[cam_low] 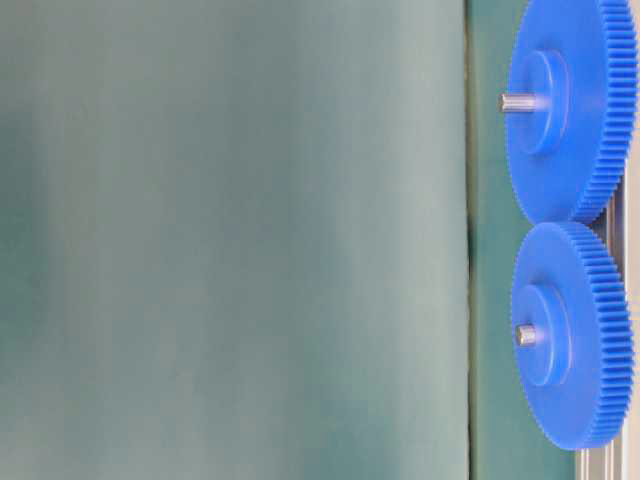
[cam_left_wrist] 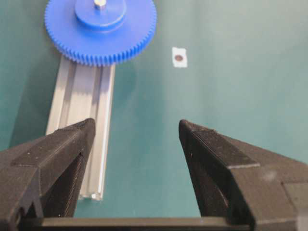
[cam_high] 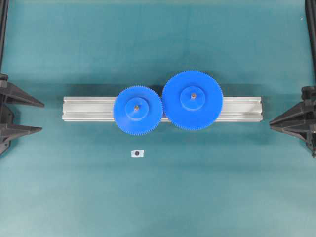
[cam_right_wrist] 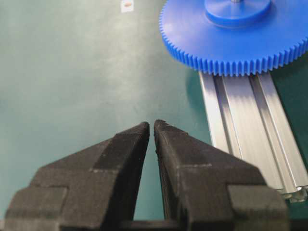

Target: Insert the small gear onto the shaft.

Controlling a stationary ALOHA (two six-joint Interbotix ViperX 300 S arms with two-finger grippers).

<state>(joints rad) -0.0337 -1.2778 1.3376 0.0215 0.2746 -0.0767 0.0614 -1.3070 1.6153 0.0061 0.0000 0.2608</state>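
Note:
The small gear [cam_high: 137, 111] is a blue toothed disc that sits on the left part of the rail. The shaft [cam_high: 136, 105] pokes up through its hub as a small metal tip. The table-level view has this gear [cam_low: 585, 340] at the lower right, with the pin end [cam_low: 525, 335] sticking out. My left gripper [cam_high: 42, 117] waits at the left table edge, open and empty. The left wrist view looks between its wide jaws [cam_left_wrist: 136, 124] toward the gear [cam_left_wrist: 101, 33] far ahead. My right gripper [cam_high: 271, 124] is shut at the right edge, holding nothing [cam_right_wrist: 151, 125].
A wider blue gear [cam_high: 192, 100] sits on its own pin to the right, its teeth meeting the small gear's. Both rest on a long grooved aluminium rail [cam_high: 89, 108]. A tiny white tag with a dark dot [cam_high: 137, 153] lies on the teal mat in front of the rail.

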